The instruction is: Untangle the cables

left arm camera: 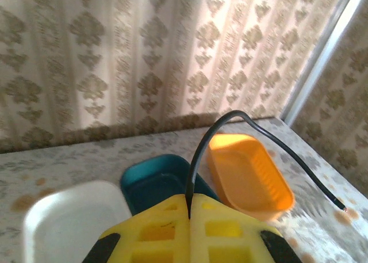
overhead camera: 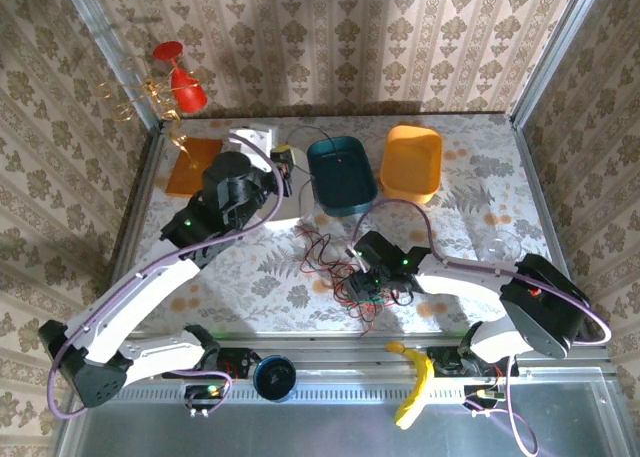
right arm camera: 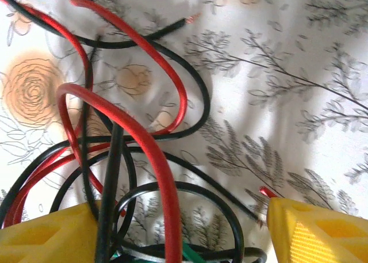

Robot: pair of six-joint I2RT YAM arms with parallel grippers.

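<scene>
My left gripper (left arm camera: 190, 202) is raised above the bins, its yellow fingers (left arm camera: 230, 228) shut on the black cable (left arm camera: 198, 153). That cable arcs up and right to a bare free end (left arm camera: 342, 205). In the top view the left gripper (overhead camera: 287, 160) is beside the teal bin. The tangle (overhead camera: 335, 267) of red, black and green cables lies mid-table. My right gripper (overhead camera: 360, 282) sits low over it, open. Between its fingers run a red cable (right arm camera: 164, 176), black loops (right arm camera: 201, 102) and a bit of green cable (right arm camera: 192, 254).
A teal bin (overhead camera: 342, 175), an orange bin (overhead camera: 412, 162) and a white tray (left arm camera: 69, 217) stand at the back of the table. An orange flat piece (overhead camera: 190, 167) lies back left. A banana (overhead camera: 415, 382) and a dark round object (overhead camera: 273, 377) rest on the near rail.
</scene>
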